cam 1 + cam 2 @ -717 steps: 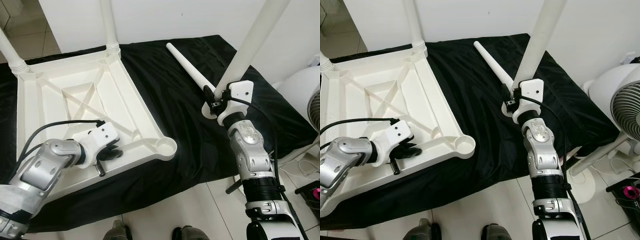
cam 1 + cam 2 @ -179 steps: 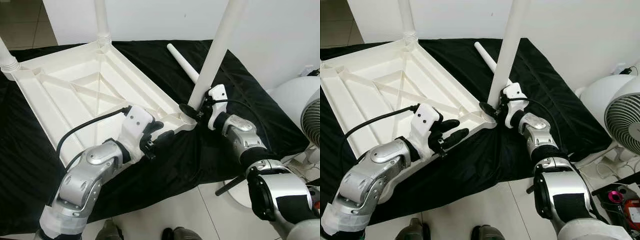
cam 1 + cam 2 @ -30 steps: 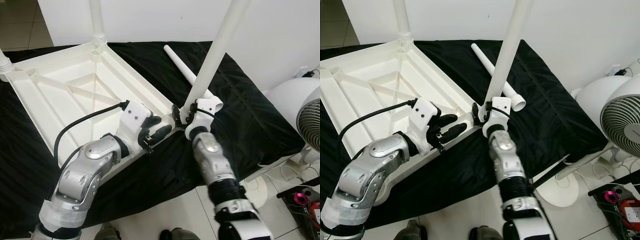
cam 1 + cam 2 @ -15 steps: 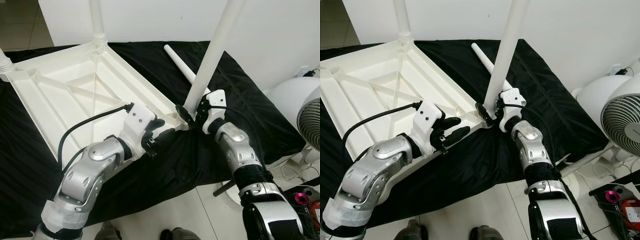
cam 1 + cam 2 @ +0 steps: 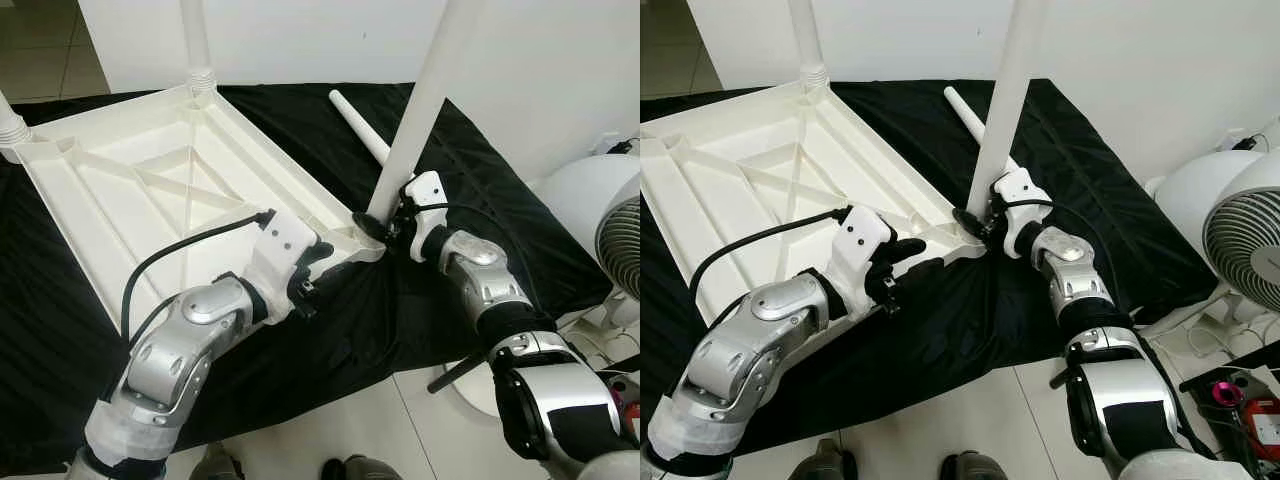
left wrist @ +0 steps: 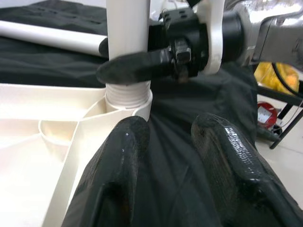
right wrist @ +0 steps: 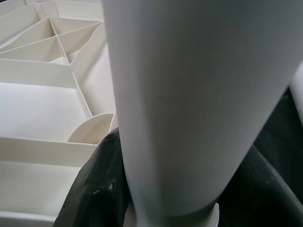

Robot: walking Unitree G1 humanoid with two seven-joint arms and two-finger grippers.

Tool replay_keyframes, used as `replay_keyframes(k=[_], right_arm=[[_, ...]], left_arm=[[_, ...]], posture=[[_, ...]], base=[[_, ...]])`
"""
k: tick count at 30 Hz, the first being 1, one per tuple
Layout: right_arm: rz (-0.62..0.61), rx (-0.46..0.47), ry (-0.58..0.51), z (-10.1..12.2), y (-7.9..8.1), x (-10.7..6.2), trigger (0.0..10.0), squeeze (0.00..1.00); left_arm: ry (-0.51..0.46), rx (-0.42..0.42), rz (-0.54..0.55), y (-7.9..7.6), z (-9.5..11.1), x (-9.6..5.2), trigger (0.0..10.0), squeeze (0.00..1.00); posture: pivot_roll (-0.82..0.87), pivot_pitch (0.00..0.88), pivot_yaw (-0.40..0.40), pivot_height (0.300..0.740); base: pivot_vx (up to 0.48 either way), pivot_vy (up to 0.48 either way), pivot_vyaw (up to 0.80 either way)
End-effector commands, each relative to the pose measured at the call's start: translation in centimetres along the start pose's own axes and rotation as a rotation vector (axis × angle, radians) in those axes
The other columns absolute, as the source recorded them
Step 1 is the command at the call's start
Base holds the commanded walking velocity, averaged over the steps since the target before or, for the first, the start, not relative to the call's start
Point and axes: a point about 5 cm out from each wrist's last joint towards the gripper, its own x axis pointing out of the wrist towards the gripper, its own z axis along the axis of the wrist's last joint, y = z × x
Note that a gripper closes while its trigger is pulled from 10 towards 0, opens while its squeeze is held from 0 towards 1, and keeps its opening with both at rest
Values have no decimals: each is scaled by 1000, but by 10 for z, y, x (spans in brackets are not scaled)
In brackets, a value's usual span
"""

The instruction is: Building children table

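- Lying upside down on a black cloth (image 5: 470,200), the white plastic children's table top (image 5: 150,190) shows its ribbed underside; its far-left corner runs out of the head views, and the near edge is partly hidden behind the left arm.
- Three white tube legs stand in corner sockets: one at the back (image 5: 195,40), one at the far left (image 5: 12,118), and the near-right leg (image 5: 425,100); all are cut off by the edges of the frame.
- A loose fourth white tube leg (image 5: 362,130) lies flat on the cloth behind the near-right leg, its lower end hidden by that leg and the right gripper.
- The right gripper (image 5: 980,222) sits at the foot of the near-right leg, its black fingers (image 7: 97,189) clamped on either side of the tube just above the threaded collar; in the right wrist view the tube blocks most of the far finger.
- The left gripper (image 6: 170,156) hovers at the table top's near edge, just beside the same corner socket (image 6: 128,97), with its two black fingers (image 6: 120,161) spread apart; one hovers by the table's rim, the other over the cloth. They hold nothing.
- At the right edge stands a white floor fan (image 5: 1245,230), partly cut off.
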Motion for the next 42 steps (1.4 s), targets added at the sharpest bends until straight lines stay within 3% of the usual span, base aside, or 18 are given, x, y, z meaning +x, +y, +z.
replay_keyframes(k=[1,5,6,8,9,23,25,28,34,37,42], right_arm=[[25,9,75,-15,1,-6,0,0],[11,52,82,-23,0,-10,0,0],[-2,70,83,-25,0,-11,3529,0],[-10,80,84,-27,0,-11,3529,0],[-27,97,79,-28,0,-11,10000,0],[-327,185,83,-38,12,3,10000,0],[-463,228,88,-40,17,6,10000,0],[-510,238,89,-40,20,7,10000,0],[-713,276,68,-32,41,16,10000,0],[-712,319,44,-28,50,22,10000,0],[-695,286,25,-23,48,21,10000,0]], left_arm=[[32,10,4,-3,-10,3,10000,0],[48,12,45,-2,-16,8,10000,0],[52,6,66,-1,-17,9,10000,0],[54,2,80,1,-17,10,10000,0],[57,0,95,2,-18,10,10000,0],[35,9,145,6,-17,10,10000,0],[34,11,149,6,-17,9,10000,0],[35,13,150,6,-17,8,10000,0],[38,17,168,10,-18,4,10000,0],[37,17,159,9,-17,5,10000,0],[35,27,144,8,-16,6,10000,0]], posture=[[-13,58,-54,740],[-17,60,-50,740],[-18,61,-50,740],[-18,61,-50,740],[-18,61,-49,740],[0,60,-70,740],[16,57,-82,740],[17,57,-85,740],[26,56,-86,740],[26,55,-80,740],[26,50,-79,740]], base=[[0,0,0],[0,0,0],[0,0,0],[0,0,0],[0,0,0],[0,0,0],[0,0,0],[0,0,0],[0,0,0],[0,0,0],[0,0,0]])
